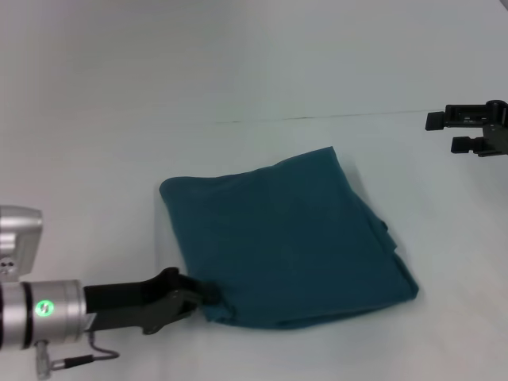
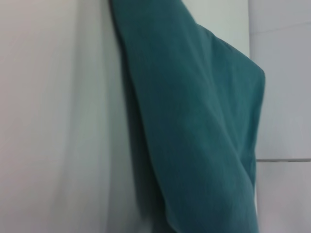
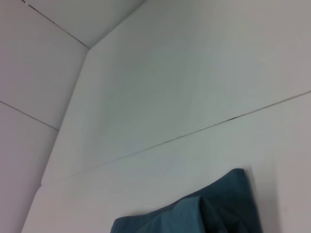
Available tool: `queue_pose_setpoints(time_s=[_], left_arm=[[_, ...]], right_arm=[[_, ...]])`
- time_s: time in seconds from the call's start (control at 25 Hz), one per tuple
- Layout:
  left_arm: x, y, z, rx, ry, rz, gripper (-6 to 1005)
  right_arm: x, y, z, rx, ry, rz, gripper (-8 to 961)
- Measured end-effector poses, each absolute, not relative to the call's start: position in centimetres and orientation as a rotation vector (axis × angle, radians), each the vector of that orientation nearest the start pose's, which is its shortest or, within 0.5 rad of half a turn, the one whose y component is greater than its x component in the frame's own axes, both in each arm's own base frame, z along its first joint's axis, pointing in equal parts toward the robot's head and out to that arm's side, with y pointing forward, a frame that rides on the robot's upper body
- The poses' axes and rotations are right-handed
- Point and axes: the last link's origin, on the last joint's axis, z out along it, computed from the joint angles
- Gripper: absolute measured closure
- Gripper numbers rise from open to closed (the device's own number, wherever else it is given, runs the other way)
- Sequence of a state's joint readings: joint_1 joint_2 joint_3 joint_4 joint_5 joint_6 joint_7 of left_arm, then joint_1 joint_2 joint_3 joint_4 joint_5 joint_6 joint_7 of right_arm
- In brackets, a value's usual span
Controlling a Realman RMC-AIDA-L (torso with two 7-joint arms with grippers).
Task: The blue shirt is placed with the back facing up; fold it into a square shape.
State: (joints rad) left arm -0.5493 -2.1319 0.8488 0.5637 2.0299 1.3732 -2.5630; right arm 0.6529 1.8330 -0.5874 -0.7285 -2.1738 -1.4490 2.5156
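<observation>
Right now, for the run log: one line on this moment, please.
blue shirt: folded, roughly square | left end effector: at its near-left corner | right end effector: far right, apart, open

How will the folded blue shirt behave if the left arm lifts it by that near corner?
Probably floppy: the blue shirt lies in soft, rumpled layers. Lifted at the corner by the left gripper, it would likely droop and unfold. Likely light; it lies thin on the table. The right gripper hangs apart.
</observation>
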Motion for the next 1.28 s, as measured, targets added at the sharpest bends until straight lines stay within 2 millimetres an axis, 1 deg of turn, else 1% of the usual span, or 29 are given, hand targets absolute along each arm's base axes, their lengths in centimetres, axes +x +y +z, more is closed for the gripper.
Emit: queue_pose_setpoints(time_s=[0.08,0.36,0.52,0.72,0.92,1.0,1.12,1.2,1.28], left_arm=[[-26.8,32.0,-5.4,2.035,2.274,0.627,958],[-28.5,31.3,-4.3,2.018,2.328,0.631,956],[-28.8,31.2,-3.9,2.034,2.321,0.638,952],[-28.8,31.1,-3.5,2.067,2.289,0.571,947],[-29.0,31.0,-3.0,2.074,2.292,0.580,815],[-29.4,31.0,-2.5,2.071,2.308,0.590,762],[-30.5,30.6,-1.2,2.049,2.352,0.632,669],[-31.2,30.2,-0.1,2.032,2.381,0.694,603],[-31.3,29.8,0.7,2.023,2.375,0.747,536]], right_arm=[[28.0,40.1,12.6,-2.048,1.754,0.629,36],[28.2,40.0,12.7,-2.043,1.757,0.629,35],[28.2,40.0,12.8,-2.043,1.756,0.630,35],[28.2,40.0,12.8,-2.045,1.754,0.630,36],[28.2,39.9,12.8,-2.046,1.754,0.629,36],[28.2,39.9,12.8,-2.048,1.754,0.629,36],[28.1,39.9,12.8,-2.050,1.754,0.629,35],[28.1,39.9,12.8,-2.049,1.755,0.629,35],[28.1,39.9,12.8,-2.050,1.759,0.629,35]])
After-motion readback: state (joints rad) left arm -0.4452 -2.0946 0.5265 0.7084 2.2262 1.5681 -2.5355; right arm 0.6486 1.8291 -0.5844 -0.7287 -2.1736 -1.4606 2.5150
